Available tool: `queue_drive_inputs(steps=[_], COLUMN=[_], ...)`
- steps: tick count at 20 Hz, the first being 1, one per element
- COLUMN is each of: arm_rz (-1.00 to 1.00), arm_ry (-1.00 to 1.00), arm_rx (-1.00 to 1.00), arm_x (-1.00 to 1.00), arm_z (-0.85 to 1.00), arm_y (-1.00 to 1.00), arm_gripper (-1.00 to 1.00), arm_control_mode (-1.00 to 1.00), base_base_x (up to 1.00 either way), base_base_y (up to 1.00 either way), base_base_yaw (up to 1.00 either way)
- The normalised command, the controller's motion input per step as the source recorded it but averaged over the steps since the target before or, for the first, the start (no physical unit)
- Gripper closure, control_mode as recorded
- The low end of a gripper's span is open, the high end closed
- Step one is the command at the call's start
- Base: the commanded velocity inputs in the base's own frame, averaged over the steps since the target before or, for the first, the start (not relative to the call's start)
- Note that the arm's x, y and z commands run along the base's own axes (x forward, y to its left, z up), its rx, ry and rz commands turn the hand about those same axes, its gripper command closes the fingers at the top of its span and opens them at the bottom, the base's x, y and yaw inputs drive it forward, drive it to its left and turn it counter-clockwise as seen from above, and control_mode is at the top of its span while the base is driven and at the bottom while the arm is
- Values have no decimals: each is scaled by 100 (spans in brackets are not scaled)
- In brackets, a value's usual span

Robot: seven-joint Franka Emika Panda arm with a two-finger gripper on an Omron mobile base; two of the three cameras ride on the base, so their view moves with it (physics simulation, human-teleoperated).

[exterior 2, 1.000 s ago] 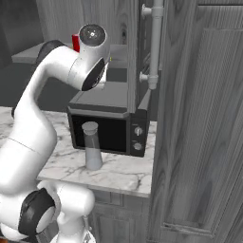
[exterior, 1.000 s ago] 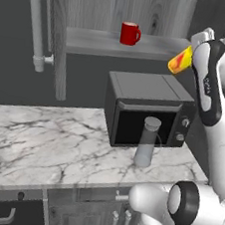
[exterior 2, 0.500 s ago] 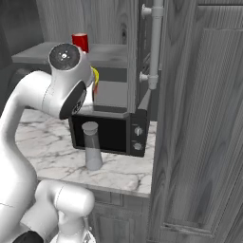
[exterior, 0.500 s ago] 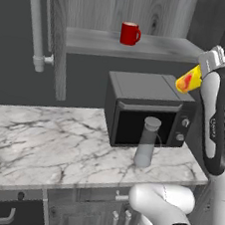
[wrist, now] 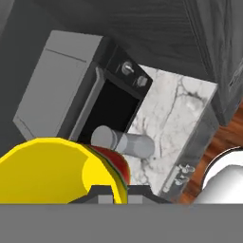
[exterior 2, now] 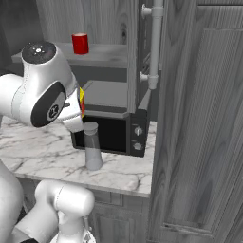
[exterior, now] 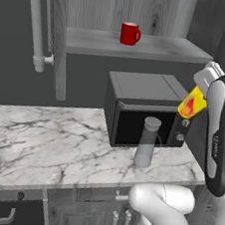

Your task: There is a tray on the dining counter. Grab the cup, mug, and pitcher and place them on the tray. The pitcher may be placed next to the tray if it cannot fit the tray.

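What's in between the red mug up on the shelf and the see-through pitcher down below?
The dark microwave: in the left base view it sits under the mug, behind the pitcher.

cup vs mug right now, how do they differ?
Colour: the cup is yellow with a red-orange mark; the mug is glossy red.
Handle: the mug has a loop handle, the cup has none.
Place: the cup is held tilted in the claw, in the air beside the microwave; the mug stands upright on the shelf above it.
Both are small drinking vessels, neither yet on a tray.
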Motion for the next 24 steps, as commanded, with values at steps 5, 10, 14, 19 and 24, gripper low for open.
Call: queue_drive_inputs(steps=[5, 10, 14, 19, 24], arm_rz=[27, 27, 25, 22, 18], arm_ry=[22, 3, 7, 8, 11], arm_rx=[-14, -15, -7, -8, -8], arm_x=[-49, -47, -10, 1, 0], arm_z=[-23, -36, -9, -7, -1], arm_y=[32, 29, 5, 8, 13], arm_gripper=[100, 100, 100, 100, 100], arm_control_mode=[-100, -100, -100, -100, -100], base_base_x=[0, 0, 0, 0, 0], base_base_y=[0, 0, 0, 0, 0], base_base_yaw=[0, 0, 0, 0, 0])
